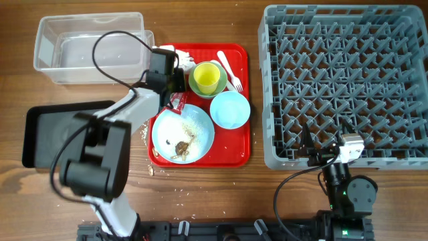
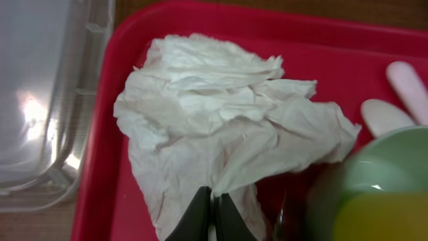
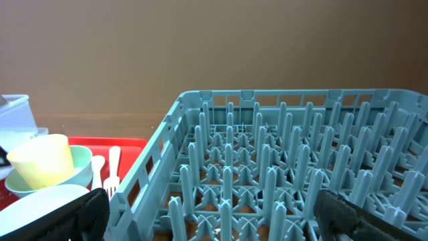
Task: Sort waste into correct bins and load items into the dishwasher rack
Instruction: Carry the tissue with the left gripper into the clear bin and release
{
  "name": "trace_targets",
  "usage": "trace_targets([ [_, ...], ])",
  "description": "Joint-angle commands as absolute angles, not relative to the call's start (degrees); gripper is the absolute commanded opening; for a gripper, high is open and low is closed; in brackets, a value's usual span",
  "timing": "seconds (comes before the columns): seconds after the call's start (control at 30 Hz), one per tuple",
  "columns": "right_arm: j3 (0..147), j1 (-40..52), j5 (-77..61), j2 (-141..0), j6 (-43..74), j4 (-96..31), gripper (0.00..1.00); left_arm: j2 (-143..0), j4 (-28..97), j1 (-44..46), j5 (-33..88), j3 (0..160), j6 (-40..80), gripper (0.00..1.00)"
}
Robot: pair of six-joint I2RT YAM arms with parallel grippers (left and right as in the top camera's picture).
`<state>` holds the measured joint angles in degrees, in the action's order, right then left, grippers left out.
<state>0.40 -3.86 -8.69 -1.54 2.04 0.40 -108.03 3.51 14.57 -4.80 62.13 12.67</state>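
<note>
1. The dishwasher rack (image 1: 344, 84) is sitting to the right of the red tray (image 1: 234, 146), apart from it. No dishes are standing on its pegs, so loading looks not yet begun.
2. The clear tub (image 1: 90, 47) is lying just off the red tray's far left corner, and the black tray (image 1: 47, 134) off its left side. Both bins are waiting close to the waste, likely to make each carry short.
3. On the red tray's near left part, the blue plate (image 1: 184, 134) is carrying brown scraps (image 1: 182, 146) and pale crumbs. The blue bowl (image 1: 231, 109) is resting just right of it. At the far side, the mint-green bowl (image 1: 194, 86) is holding the yellow-green cup (image 1: 207, 77) nested inside.
4. The napkin (image 2: 227, 134) is lying crumpled in the red tray's far left corner, next to the tub. The left gripper (image 2: 211, 214) is pinching its near edge, fingertips pressed together on the paper. Waste is probably going first, to free the dishes.
5. The red wrapper (image 1: 177, 100) is lying between plate and mint-green bowl, and the white fork (image 1: 229, 70) toward the red tray's far right.
6. The left arm is stretching from the near left toward that corner, wrist tipped low. The right gripper (image 3: 214, 224) is hovering right of the red tray at the rack's near wall, jaws spread wide and holding nothing.
</note>
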Motion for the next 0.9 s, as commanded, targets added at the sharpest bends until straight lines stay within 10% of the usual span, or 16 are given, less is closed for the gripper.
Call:
trace_targets([
  [0.0,0.32,-4.10,-8.14,-1.45,1.52,0.58,1.00,-99.37,6.37,14.52,-4.12,63.02,15.70,0.04],
  [0.87,0.32,-4.10,-8.14,-1.45,1.52,0.58,1.00,-92.51,-6.98,1.17,-23.33,63.02,19.81,0.09],
])
